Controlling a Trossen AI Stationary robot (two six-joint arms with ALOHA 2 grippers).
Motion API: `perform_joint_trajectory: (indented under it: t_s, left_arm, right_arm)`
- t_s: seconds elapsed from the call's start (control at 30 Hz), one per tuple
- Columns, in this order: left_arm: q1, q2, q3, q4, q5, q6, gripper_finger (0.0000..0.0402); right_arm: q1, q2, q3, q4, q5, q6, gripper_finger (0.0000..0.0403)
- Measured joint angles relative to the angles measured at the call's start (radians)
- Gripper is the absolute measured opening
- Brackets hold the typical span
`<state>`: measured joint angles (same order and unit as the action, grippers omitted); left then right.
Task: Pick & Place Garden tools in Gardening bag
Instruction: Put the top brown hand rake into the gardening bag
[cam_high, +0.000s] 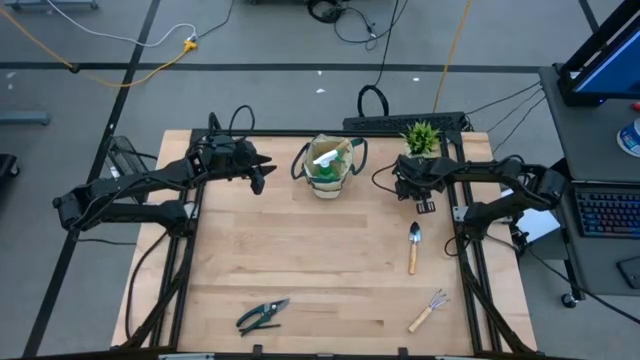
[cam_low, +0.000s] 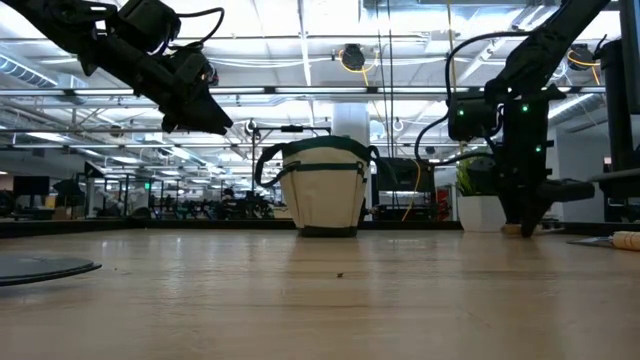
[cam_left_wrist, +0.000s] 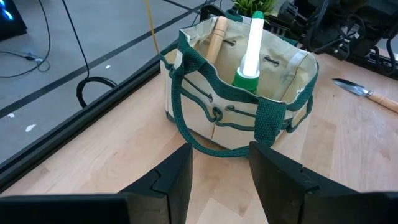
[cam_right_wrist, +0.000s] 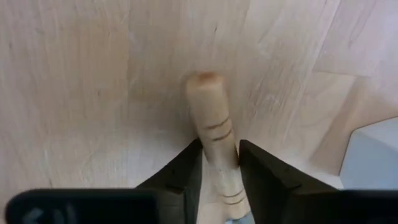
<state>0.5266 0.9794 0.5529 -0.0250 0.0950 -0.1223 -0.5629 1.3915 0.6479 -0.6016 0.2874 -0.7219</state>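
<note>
**High view.** A pale wooden desk with a dark robot arm at each side. The beige gardening bag stands at the back centre of the desk. The left gripper hovers just left of the bag. The right gripper is to the bag's right, in front of a small spiky potted plant. A trowel lies just in front of the right gripper. A hand rake lies near the front right edge. Pruning shears lie near the front edge, left of centre.

**Low view.** The bag stands upright at the centre with its dark handles drooping at its left and right sides. The left gripper hangs in the air, above and to one side of the bag. The right gripper reaches down to the desk surface.

**Left wrist view.** The left gripper's fingers are spread apart with nothing between them, and they point at the bag. Inside the bag, a green spray bottle with a white nozzle leans beside a wooden tool handle.

**Right wrist view.** The right gripper's fingers pinch a grooved wooden handle from both sides. The handle lies on the desk.
</note>
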Motion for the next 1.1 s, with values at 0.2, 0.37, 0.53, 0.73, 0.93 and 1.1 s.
perform_joint_trajectory:
  t_s: [0.2,0.37,0.53,0.73,0.93,1.1]
  left_arm:
    - [0.0,0.0,0.0,0.0,0.0,0.0,0.0161]
    - [0.0,0.0,0.0,0.0,0.0,-0.002,0.0161]
    - [0.0,0.0,0.0,0.0,0.0,-0.011,0.0161]
    - [0.0,0.0,0.0,0.005,0.0,-0.018,0.0161]
    - [0.0,0.0,0.0,0.027,0.0,-0.023,0.0161]
    - [0.0,0.0,0.0,0.028,0.0,-0.038,0.0161]
  right_arm:
    - [0.002,0.001,-0.001,0.021,0.004,0.002,0.0065]
    - [0.002,0.001,-0.001,0.03,0.005,0.002,0.0054]
    - [0.004,0.001,-0.001,0.043,0.005,0.038,0.0057]
    - [0.034,0.003,0.02,0.068,-0.013,0.088,0.0054]
    - [0.058,0.003,0.062,0.076,-0.109,0.164,0.0052]
    - [0.066,0.002,0.113,0.097,-0.207,0.261,0.0051]
